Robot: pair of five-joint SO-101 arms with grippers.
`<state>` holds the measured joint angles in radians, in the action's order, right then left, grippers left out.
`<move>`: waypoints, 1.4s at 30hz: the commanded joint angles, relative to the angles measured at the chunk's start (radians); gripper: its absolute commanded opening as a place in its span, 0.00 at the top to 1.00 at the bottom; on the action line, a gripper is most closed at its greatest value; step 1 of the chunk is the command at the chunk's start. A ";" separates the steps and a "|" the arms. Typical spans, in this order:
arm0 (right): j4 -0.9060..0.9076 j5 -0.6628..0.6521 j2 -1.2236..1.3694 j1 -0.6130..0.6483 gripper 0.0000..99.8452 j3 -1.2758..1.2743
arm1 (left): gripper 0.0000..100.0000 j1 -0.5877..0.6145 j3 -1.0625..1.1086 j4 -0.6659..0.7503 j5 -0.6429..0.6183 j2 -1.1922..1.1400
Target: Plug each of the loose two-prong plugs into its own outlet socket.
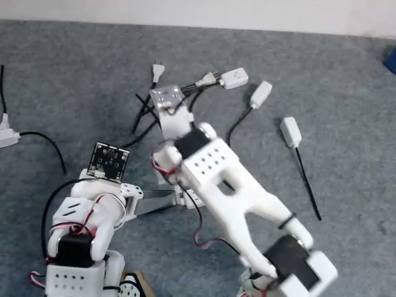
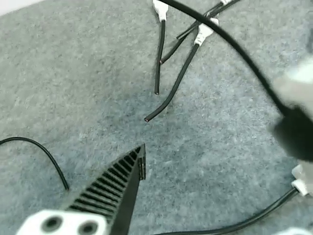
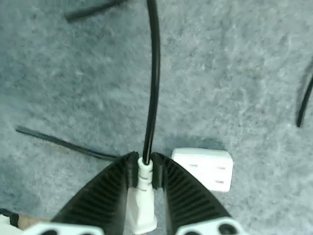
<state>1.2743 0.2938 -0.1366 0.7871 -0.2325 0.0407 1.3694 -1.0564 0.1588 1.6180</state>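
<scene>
My right gripper [image 3: 144, 159] is shut on a white two-prong plug [image 3: 142, 188], whose black cable [image 3: 154, 73] runs straight away from the fingers. A white outlet socket [image 3: 203, 169] lies on the carpet right beside the plug. In the high view this plug [image 1: 208, 79] is well away from the socket [image 1: 235, 77] at the far middle. My left gripper [image 1: 178, 193] hangs low near the arm bases, wide open and holding nothing; its black ribbed fingers [image 2: 122, 181] sit over bare carpet. Two more white plugs [image 2: 159, 7] [image 2: 203, 29] lie beyond it.
Another loose plug [image 1: 158, 71] lies at the far middle. Two more white sockets [image 1: 261, 93] [image 1: 291, 131] with black leads lie to the right, and another one [image 1: 6, 133] at the left edge. Short black cables [image 1: 143, 117] cross the grey carpet. The right arm [image 1: 235, 185] spans the middle.
</scene>
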 commanded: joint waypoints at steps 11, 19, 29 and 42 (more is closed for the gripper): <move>-0.010 -0.040 -0.154 0.004 0.99 -0.035 | 0.46 -0.012 0.018 0.057 -0.002 -0.002; -0.122 -0.031 -0.096 -0.079 0.99 -0.082 | 0.46 -0.015 -0.030 0.008 -0.003 0.007; -0.174 0.120 -0.099 -0.085 0.99 -0.081 | 0.47 -0.082 -0.038 0.026 -0.008 -0.002; 0.085 0.014 -0.153 -0.021 0.99 0.048 | 0.51 -0.077 0.054 0.138 -0.002 -0.002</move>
<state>1.2881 0.3445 -0.2455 0.7549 -0.2723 -0.0330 1.4262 -0.9429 0.1573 1.6164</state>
